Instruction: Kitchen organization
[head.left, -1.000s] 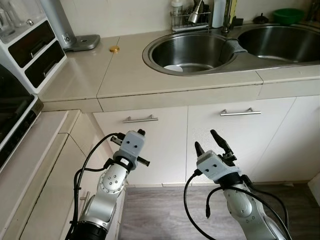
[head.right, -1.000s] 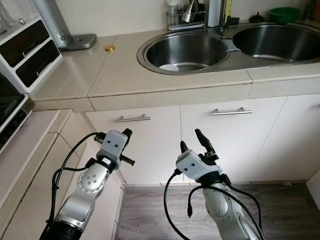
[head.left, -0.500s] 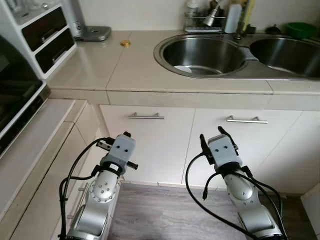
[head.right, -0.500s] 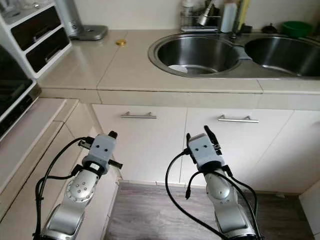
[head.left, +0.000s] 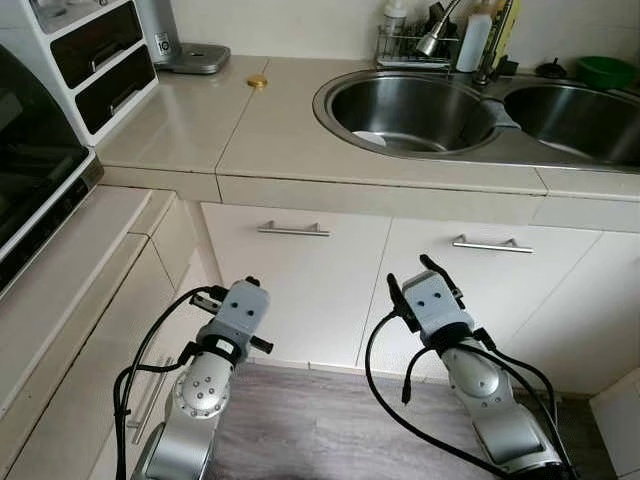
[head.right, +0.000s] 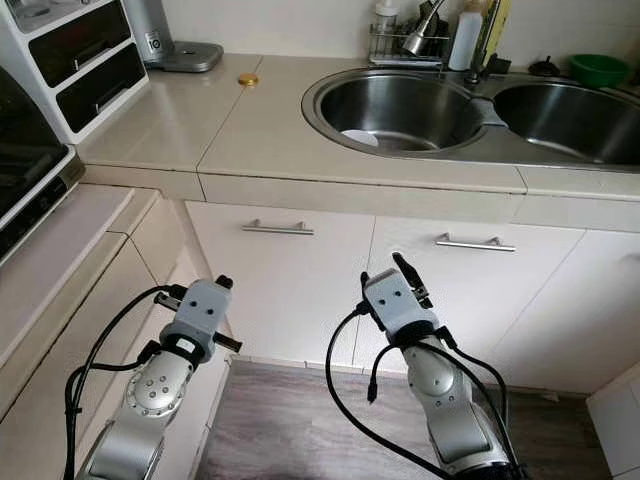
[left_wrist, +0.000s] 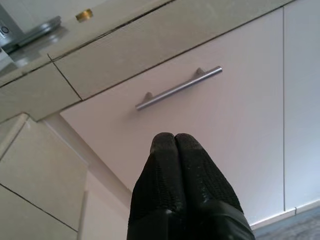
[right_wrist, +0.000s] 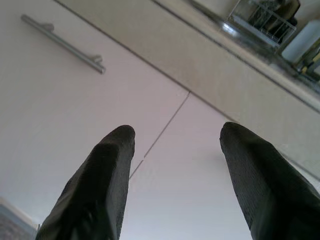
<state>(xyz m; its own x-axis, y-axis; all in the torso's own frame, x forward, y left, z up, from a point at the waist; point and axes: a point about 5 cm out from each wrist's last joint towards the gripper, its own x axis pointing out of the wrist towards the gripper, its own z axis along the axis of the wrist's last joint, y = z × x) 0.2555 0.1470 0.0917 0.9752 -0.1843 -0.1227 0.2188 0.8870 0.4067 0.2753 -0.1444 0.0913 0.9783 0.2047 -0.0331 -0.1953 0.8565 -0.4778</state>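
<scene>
My left gripper (left_wrist: 175, 142), fingers pressed together and empty, and my right gripper (right_wrist: 175, 137), spread wide and empty, hang below 2 cabinet handles (head.left: 293, 229).

Place: a home kitchen.
Sink: a double steel sink (head.left: 480, 115) is set into the beige tabletop (head.left: 270, 130).
Behind the sink: a wire rack (head.left: 410, 45) with utensils, a bottle (head.left: 474, 40) and a green bowl (head.left: 605, 70).
Cupboards: white doors under the tabletop, each with a metal bar handle (head.left: 293, 229).
Appliances: a dark-fronted oven (head.left: 30, 160) on the left, and a steel appliance base (head.left: 195, 57) in the corner.
Floor: grey wood-look floor (head.left: 320, 420).
</scene>
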